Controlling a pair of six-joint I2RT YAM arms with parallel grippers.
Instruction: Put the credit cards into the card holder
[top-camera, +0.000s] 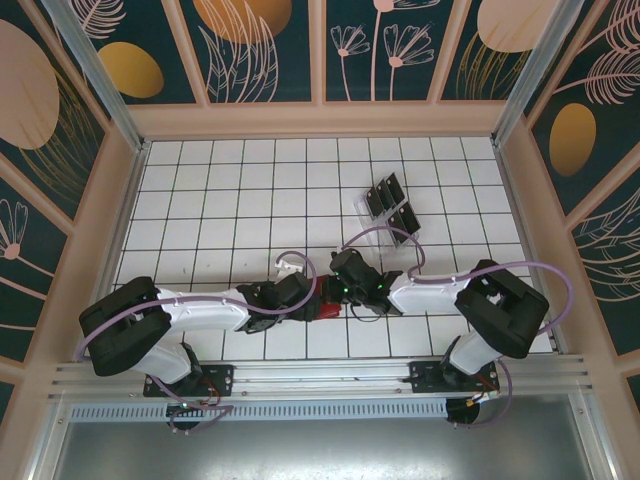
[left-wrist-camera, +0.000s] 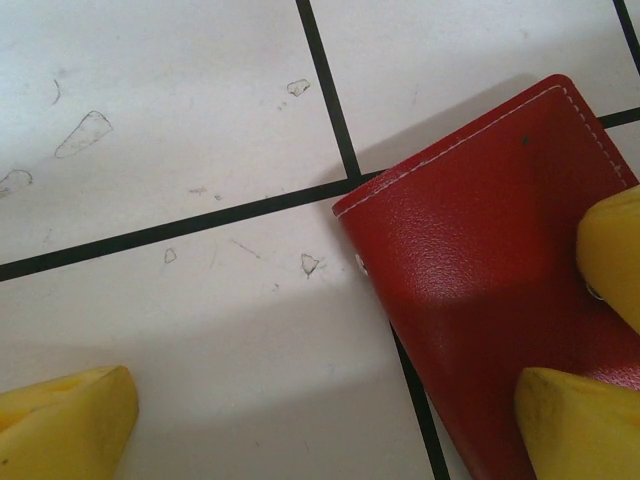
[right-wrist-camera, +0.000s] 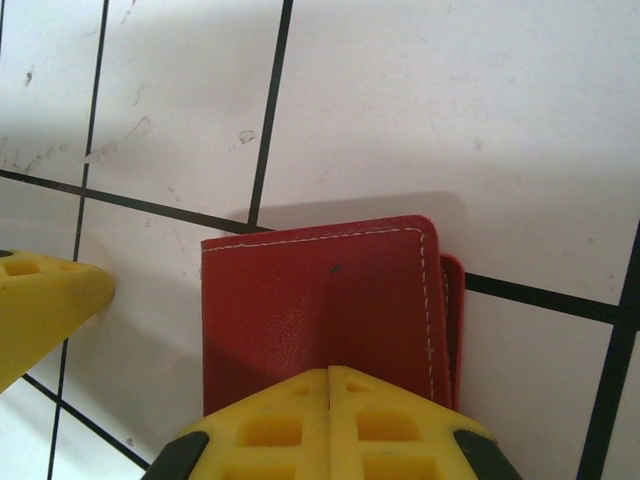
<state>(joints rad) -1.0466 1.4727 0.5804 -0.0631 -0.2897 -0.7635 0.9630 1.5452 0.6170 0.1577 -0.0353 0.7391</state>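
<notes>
The card holder is a closed red wallet lying flat on the tiled table between both arms. In the right wrist view my right gripper is shut, with its yellow tips together and resting on the top face of the card holder. My left gripper is open. One of its fingers is over the card holder's near corner and the other sits on bare tile. The credit cards, small and black, stand in a clear tray further back.
The clear slotted tray sits right of centre on the white gridded table. Wooden walls enclose the table on three sides. Both arms crowd the near middle, and cables loop above them.
</notes>
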